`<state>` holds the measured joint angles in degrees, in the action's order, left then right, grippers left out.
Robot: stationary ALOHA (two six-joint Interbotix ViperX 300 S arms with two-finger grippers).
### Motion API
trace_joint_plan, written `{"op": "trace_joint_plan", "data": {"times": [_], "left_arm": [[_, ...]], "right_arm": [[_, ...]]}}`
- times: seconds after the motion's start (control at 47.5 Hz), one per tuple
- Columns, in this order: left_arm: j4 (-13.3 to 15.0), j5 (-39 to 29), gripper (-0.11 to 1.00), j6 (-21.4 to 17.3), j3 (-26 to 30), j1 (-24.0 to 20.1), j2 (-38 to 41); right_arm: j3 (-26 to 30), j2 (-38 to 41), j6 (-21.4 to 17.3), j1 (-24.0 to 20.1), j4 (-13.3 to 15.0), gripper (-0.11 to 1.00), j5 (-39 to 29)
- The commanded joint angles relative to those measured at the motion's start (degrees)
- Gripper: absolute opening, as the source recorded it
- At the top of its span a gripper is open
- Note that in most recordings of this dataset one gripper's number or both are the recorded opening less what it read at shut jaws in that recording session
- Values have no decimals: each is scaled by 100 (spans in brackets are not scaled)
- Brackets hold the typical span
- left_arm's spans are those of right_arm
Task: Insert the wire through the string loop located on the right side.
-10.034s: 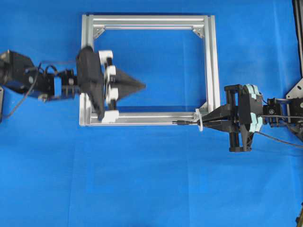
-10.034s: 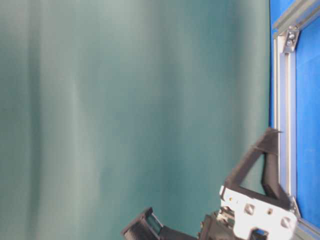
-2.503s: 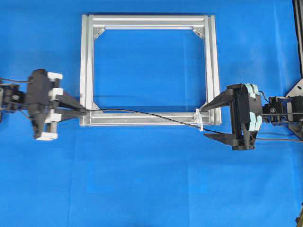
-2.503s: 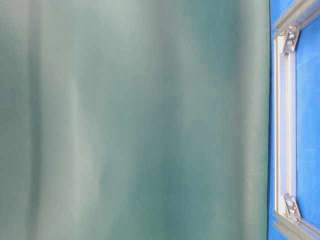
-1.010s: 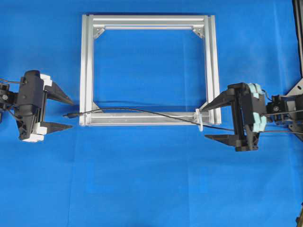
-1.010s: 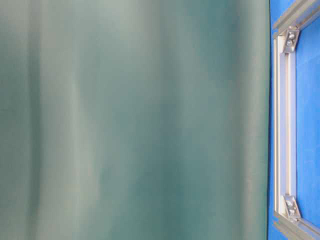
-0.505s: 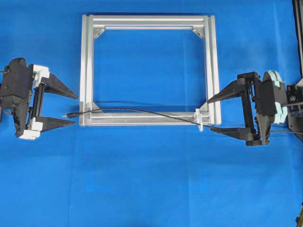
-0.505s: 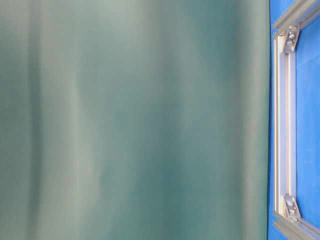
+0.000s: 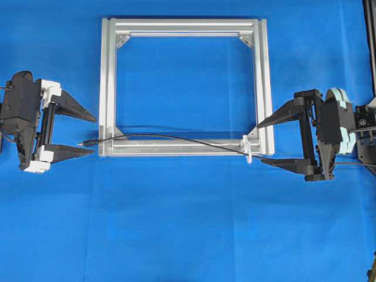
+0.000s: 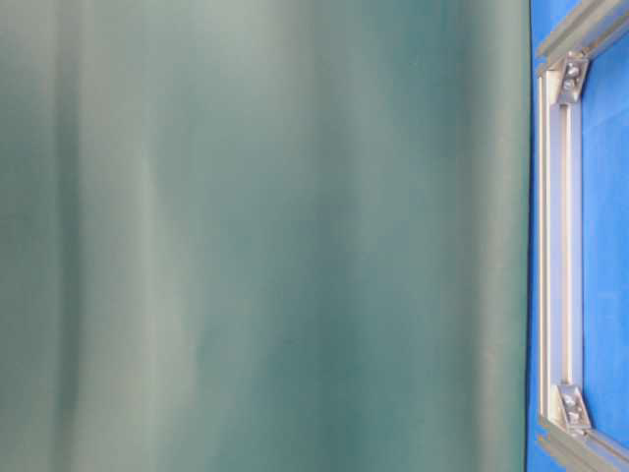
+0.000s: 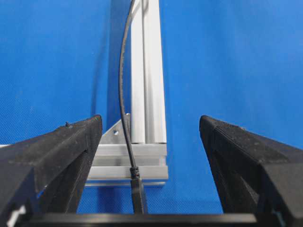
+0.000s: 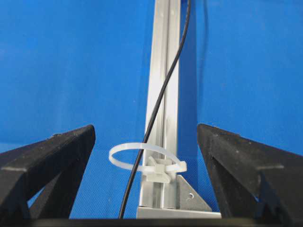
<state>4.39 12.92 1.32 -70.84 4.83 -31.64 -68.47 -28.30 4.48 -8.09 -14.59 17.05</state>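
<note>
Wire [image 12: 152,124] already runs through the string loop [image 12: 142,157], with left gripper [image 9: 86,133] and right gripper [image 9: 259,143] both spread wide, holding nothing.

worktop [image 9: 188,235]: plain saturated blue, no pattern
frame [image 9: 106,76]: silvery aluminium, pale highlights along its grooves, silver corner brackets
wire [image 9: 176,138]: black, thin; dark plug at its end
string loop [image 12: 142,158]: white, slightly translucent
left pincer [image 9: 88,134]: black fingers; white blocks at their base, black body behind
right pincer [image 9: 261,143]: black fingers, black body; pale mint-green part at the back
backdrop [image 10: 256,236]: dull teal-green, soft vertical shading like folds
</note>
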Motion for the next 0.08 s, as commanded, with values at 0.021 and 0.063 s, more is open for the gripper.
{"op": "trace_joint_plan", "data": {"times": [0.021, 0.063], "left_arm": [[-18, 35, 79, 0, 79, -26, -35], [-18, 26, 79, 0, 79, -18, -44]], "right_arm": [[123, -18, 9, 18, 18, 94, 18], [114, -18, 9, 18, 18, 94, 18]]}}
